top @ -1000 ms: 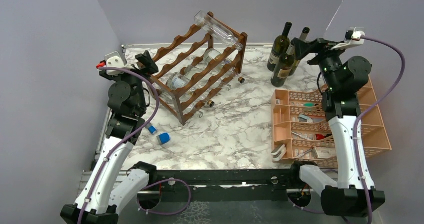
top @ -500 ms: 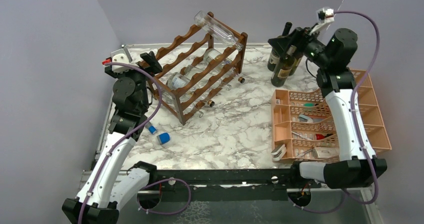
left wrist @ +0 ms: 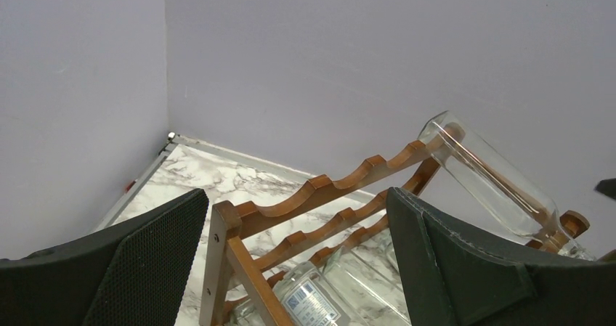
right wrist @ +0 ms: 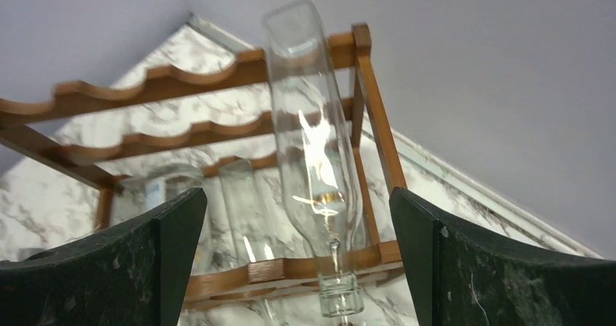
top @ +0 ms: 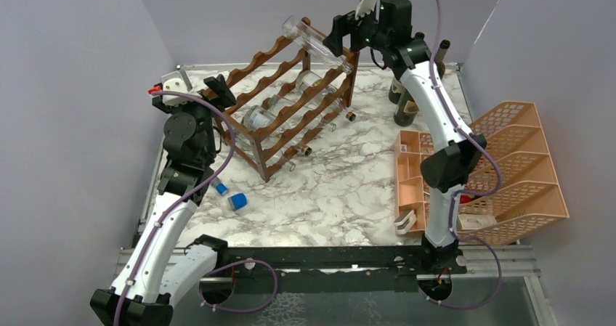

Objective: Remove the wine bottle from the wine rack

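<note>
The dark brown wooden wine rack [top: 287, 104] stands at the back left of the marble table. A clear glass wine bottle [top: 316, 44] lies on its top tier, neck toward the right end. Other clear bottles lie on the lower tier. My right gripper [top: 340, 35] is open and hovers at the neck end of the top bottle; in the right wrist view the bottle [right wrist: 309, 144] lies between my spread fingers [right wrist: 296, 217], not touched. My left gripper [top: 218, 88] is open at the rack's left end; its view shows the corner post [left wrist: 225, 228] between the fingers [left wrist: 296, 202].
Dark wine bottles [top: 407, 101] stand at the back right, behind my right arm. An orange tray organiser [top: 508, 173] with small items sits at the right. Two blue caps [top: 237, 201] lie near the left arm. Grey walls close in behind and at both sides.
My right arm has swung left from the dark bottles at the back right to the neck end of the top clear bottle. My left gripper has shifted slightly toward the rack.
</note>
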